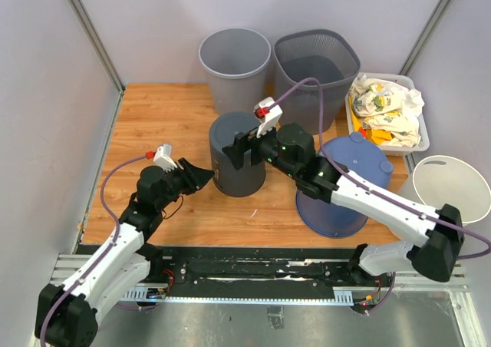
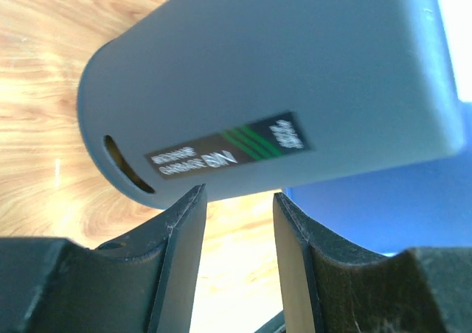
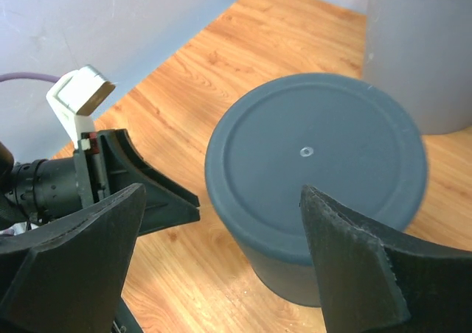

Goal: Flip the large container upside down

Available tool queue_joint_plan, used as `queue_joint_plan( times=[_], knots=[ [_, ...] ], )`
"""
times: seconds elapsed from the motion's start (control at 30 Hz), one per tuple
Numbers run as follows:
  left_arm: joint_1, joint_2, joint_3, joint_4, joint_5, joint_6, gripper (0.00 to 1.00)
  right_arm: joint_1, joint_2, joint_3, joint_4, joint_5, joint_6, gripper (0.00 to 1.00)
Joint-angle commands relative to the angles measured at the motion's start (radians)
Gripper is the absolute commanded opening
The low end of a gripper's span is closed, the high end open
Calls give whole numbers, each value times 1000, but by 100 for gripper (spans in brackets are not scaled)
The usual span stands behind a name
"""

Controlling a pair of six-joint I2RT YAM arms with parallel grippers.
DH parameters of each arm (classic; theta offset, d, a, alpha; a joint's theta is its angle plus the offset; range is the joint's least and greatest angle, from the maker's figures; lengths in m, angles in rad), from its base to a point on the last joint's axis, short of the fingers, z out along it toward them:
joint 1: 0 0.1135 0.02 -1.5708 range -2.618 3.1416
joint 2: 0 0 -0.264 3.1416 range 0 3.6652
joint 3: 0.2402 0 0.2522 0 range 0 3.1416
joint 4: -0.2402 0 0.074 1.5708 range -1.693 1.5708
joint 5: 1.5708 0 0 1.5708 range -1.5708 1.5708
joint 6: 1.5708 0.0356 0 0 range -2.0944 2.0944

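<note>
Top external view shows the dark grey bin [image 1: 238, 163] near the middle of the table [image 1: 165, 117], standing with a closed flat end upward. In the right wrist view that top is a smooth round disc [image 3: 317, 167] with a tiny mark at its centre. The left wrist view shows the bin's matte side wall with a black label [image 2: 225, 150] carrying white lettering and green stripes, and a narrow slot [image 2: 125, 163] at one end.

The label's print is blurred and only partly readable. The bin's lower rim is partly visible from above. Whether the fingertips of the left gripper [image 1: 201, 180] touch the wall cannot be told; they sit just beside its left side. Its fingers [image 2: 184, 230] stand a little apart with nothing between them. The right gripper [image 1: 244, 149] hovers over the flat top with its pincer spread wide and holding nothing, and its arm covers part of the bin's right side.

Bare wood lies to the left of the bin and in front of it. A blue bin [image 1: 345, 186], its base also up, stands near on the right. A round grey bin [image 1: 234, 59] stands just behind, with a mesh bin [image 1: 316, 59] beside it.
</note>
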Motion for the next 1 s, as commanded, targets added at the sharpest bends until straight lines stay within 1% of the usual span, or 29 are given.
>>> queue_joint_plan(
  times=[0.0, 0.13, 0.2, 0.3, 0.37, 0.43, 0.47, 0.6, 0.8, 0.97],
  knots=[
    [-71, -84, 59, -97, -55, 62, 46, 14, -94, -49, -27, 80, -38, 88],
    [-196, -86, 100, -115, -157, 77, 46, 11, -187, -105, -45, 148, -56, 90],
    [-304, -46, 129, -107, -248, 90, 45, 8, -230, -133, -56, 183, -68, 92],
    [-460, 54, 188, -92, -386, 120, 45, -8, -290, -174, -82, 215, -74, 93],
    [-577, 139, 247, -86, -506, 145, 45, -22, -331, -196, -100, 229, -74, 94],
    [-663, 226, 297, -68, -585, 163, 46, -34, -374, -213, -122, 250, -78, 95],
    [-686, 271, 317, -52, -604, 166, 46, -41, -394, -221, -135, 263, -79, 95],
    [-708, 431, 364, 33, -582, 158, 46, -67, -496, -246, -185, 329, -83, 97],
    [-719, 598, 444, 101, -593, 156, 47, -89, -662, -300, -232, 486, -74, 100],
    [-733, 719, 526, 132, -651, 157, 47, -94, -731, -332, -234, 512, -80, 99]
  ],
)
